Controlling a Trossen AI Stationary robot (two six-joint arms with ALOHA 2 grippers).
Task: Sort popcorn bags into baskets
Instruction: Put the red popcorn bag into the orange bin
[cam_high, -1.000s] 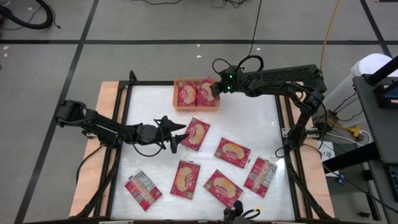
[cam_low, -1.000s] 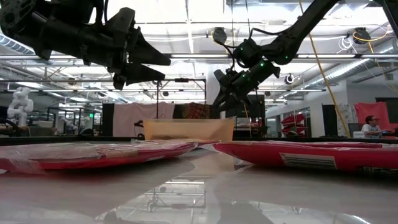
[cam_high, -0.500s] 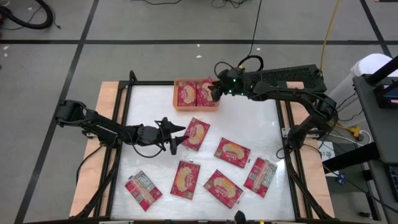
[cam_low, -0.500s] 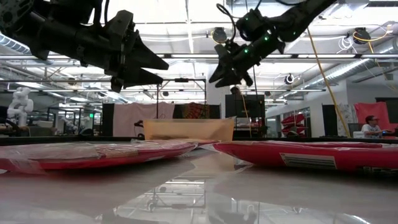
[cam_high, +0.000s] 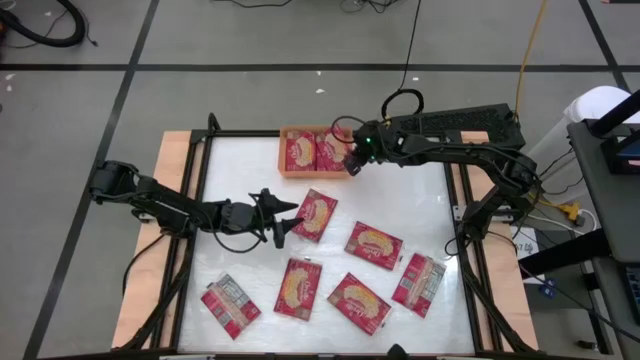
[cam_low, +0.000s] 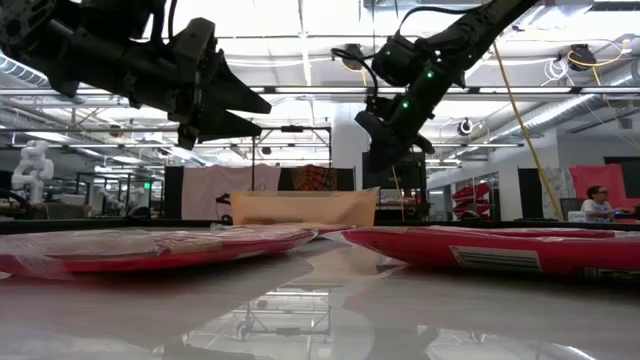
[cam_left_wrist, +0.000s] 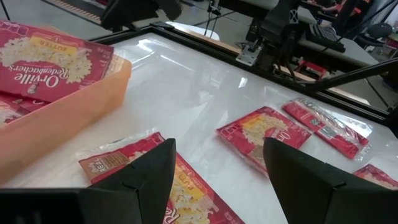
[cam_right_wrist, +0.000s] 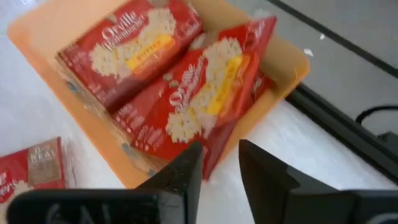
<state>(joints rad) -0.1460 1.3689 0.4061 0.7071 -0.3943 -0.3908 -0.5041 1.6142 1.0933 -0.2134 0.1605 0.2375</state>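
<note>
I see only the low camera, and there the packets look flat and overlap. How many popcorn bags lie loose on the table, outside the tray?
Observer: Six popcorn bags lie loose on the table.
Operator: Is the orange tray empty?
Observer: No. The tray shows two bags on top, one tilted against its wall.
Operator: Do the claws hold anything?
Observer: No. The left claw, over a loose bag, and the right claw, by the tray, are both open and empty.

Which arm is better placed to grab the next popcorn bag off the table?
Left. The left gripper hangs open right beside a loose popcorn bag; the right gripper is empty at the orange tray.
</note>
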